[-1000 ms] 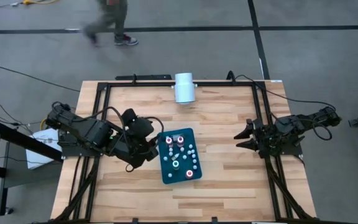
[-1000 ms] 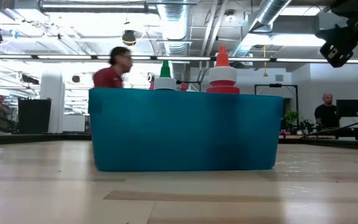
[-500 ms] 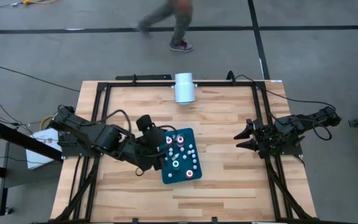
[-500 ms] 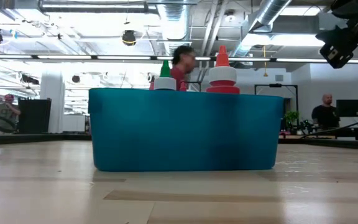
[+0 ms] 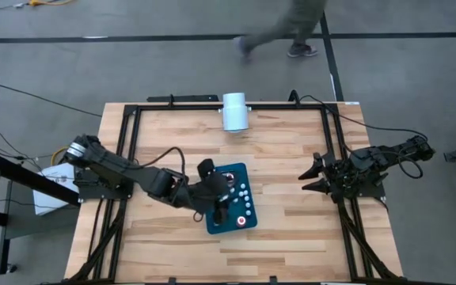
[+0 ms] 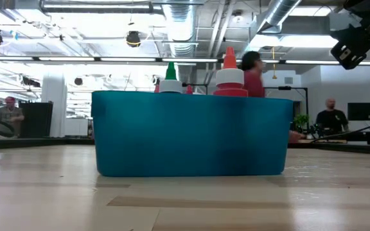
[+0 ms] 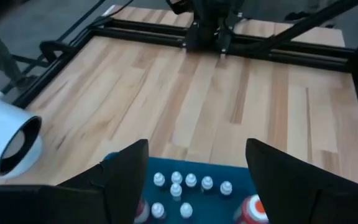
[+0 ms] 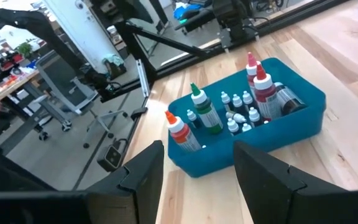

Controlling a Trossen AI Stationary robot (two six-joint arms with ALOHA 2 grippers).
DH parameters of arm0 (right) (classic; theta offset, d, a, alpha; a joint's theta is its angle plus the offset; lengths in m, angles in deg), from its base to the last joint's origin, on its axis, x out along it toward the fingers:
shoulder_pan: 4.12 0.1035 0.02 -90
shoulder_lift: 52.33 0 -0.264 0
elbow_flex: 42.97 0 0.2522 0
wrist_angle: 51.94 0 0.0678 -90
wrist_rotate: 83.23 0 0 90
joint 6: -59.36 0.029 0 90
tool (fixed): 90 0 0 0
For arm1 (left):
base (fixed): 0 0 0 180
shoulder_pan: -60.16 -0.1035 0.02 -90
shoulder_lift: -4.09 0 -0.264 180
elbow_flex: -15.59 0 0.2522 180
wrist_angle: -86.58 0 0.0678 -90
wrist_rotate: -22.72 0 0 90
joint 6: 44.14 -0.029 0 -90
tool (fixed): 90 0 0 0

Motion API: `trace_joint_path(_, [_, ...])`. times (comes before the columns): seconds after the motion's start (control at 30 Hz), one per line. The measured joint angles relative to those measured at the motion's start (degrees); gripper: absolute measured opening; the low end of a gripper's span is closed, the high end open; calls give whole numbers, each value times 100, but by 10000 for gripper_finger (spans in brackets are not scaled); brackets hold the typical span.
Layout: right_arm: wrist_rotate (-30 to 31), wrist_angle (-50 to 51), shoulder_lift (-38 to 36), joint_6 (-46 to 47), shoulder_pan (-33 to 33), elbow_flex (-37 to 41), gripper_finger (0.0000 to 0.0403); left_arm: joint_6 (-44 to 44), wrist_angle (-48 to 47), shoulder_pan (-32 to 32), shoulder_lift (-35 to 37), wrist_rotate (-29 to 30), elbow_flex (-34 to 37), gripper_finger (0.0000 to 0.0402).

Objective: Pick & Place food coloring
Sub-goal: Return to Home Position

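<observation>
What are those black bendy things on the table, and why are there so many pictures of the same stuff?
Those are two robot arms. Each ends in a two-finger claw called a gripper. Four cameras look at once. One hangs above and looks straight down. One sits at table height, so the blue bin looks huge. One rides on each arm's wrist and peeks past that arm's own fingers.

The blue bin stands on the wooden table. It is full of food coloring bottles: taller ones with red or green tops and tiny white-capped ones. A white cylinder lies at the far edge.

The left gripper hovers over the bin, open and holding nothing. The right gripper waits at the table's right side, also open and empty. A person walks past beyond the table.
</observation>
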Motion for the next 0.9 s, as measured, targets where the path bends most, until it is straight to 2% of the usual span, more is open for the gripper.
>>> trace_joint_path(0.2, [-30,0,-2,6,0,0,182,-234,805,-404,296,-471,776,263])
trace_joint_path(0.43, [-41,0,-1,4,1,0,182,-395,1329,-834,1151,-849,1688,263])
trace_joint_path(0.9, [-21,-2,-2,2,2,0,182,-301,1243,-885,3898,-470,3476,263])
